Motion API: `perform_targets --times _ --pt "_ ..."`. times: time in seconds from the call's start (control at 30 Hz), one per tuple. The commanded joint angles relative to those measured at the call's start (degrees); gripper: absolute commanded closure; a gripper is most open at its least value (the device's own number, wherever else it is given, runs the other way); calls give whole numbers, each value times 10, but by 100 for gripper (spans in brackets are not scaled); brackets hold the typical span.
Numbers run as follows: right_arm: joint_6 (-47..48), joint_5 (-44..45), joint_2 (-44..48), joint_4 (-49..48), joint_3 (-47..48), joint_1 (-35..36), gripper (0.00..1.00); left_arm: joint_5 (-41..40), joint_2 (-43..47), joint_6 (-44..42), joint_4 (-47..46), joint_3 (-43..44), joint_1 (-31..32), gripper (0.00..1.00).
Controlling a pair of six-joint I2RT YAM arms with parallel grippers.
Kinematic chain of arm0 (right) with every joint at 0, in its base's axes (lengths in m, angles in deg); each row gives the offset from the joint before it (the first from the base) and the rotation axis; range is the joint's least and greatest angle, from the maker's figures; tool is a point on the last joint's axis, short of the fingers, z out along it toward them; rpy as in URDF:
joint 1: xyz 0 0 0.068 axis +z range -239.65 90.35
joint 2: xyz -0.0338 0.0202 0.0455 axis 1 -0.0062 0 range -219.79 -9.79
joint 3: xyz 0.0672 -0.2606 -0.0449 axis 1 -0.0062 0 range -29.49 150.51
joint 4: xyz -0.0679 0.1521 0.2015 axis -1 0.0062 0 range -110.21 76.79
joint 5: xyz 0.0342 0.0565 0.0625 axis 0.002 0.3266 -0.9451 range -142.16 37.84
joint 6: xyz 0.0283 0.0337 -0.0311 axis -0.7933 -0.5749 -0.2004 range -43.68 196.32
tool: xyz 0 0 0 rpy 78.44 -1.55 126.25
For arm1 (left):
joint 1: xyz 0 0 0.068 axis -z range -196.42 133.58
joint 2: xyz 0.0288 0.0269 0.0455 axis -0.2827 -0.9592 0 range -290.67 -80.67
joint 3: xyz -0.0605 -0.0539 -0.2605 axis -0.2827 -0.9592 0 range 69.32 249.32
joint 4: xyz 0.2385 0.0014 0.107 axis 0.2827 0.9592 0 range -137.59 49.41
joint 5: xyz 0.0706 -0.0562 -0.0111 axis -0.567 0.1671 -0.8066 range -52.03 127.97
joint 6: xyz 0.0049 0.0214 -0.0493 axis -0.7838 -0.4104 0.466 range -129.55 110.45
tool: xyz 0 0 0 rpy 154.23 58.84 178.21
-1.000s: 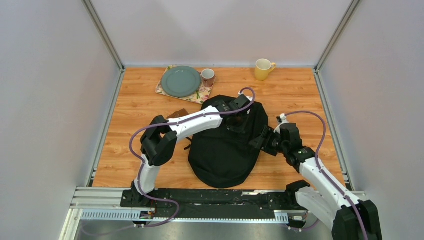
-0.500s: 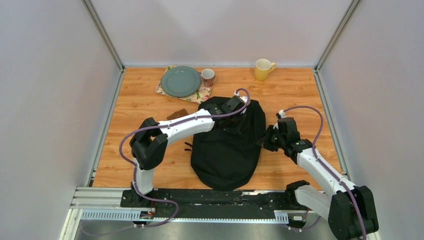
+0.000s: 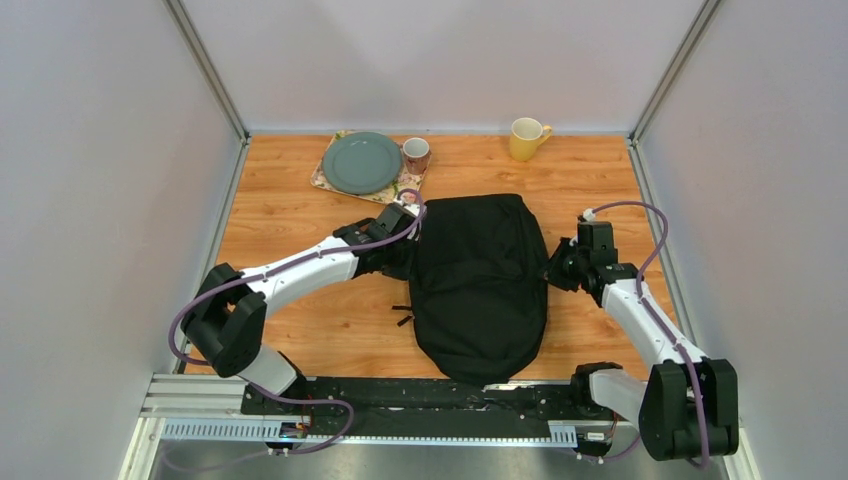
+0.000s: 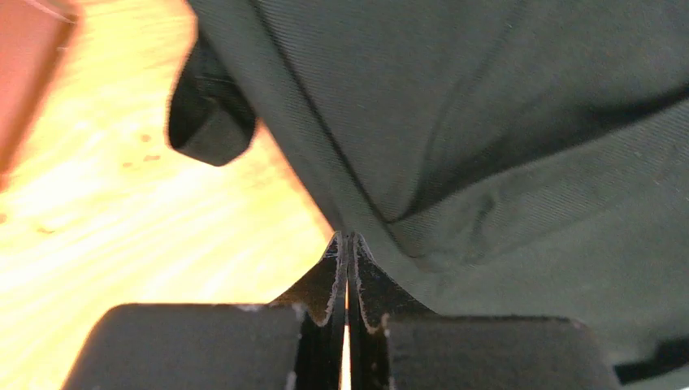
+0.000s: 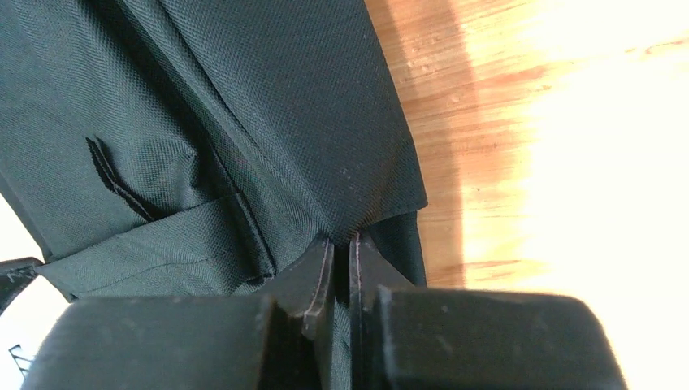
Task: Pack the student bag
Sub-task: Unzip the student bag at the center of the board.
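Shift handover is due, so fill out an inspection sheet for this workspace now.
Surface: orange wooden tabletop, no spills seen.
Job's things: large black soft fabric backpack lying flat mid-table, rounded end toward the arm bases.
Clutter: round grey-green plate on a floral placemat; small brown mug at the placemat's right corner; yellow ceramic mug at the far edge.
Grippers: left pincer shut and empty just above the backpack's left edge; right pincer shut on its right edge.
Cables: purple cables loop along both arms.
Surroundings: pale grey walls on three sides; aluminium rail at the near edge.

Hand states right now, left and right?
Left hand: closed, empty, over the student bag's left edge.
Right hand: closed, pinching the student bag fabric, right edge.
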Motion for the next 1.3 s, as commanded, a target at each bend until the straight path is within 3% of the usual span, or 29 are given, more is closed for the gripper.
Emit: perform_targets --times 0.0,0.03,0.13,0.2,0.23,0.3,0.33,0.43,0.7,1.0,1.2,1.27 --pt "4 14 21 -2 18 -4 82 83 14 -12 -54 1 10 100" --pt "6 13 27 2 22 -4 68 94 12 -10 -58 4 10 100" --pt "2 32 74 35 33 -4 50 114 14 -5 -71 16 12 100" --pt "-2 27 113 31 38 -4 45 121 16 -2 -77 35 16 100" --pt "-3 15 123 19 35 -4 44 119 16 3 -79 44 19 95" --pt "-15 -28 137 -10 28 -5 44 113 9 6 -88 76 33 81" --pt "-19 -43 137 -21 24 -4 44 106 2 7 -87 90 40 69" --pt "-24 -92 108 -35 27 -4 44 95 -40 8 -78 159 64 57" --pt "-25 -162 2 -87 23 -5 45 88 -191 49 -20 329 104 56" --pt "-33 -188 -32 -133 5 -8 47 66 -253 115 -1 361 112 55" --pt "-32 -198 -29 -144 -14 -8 61 56 -273 144 -8 362 112 55" --pt "-32 -198 -27 -142 -17 -7 59 57 -273 150 -14 363 112 55"
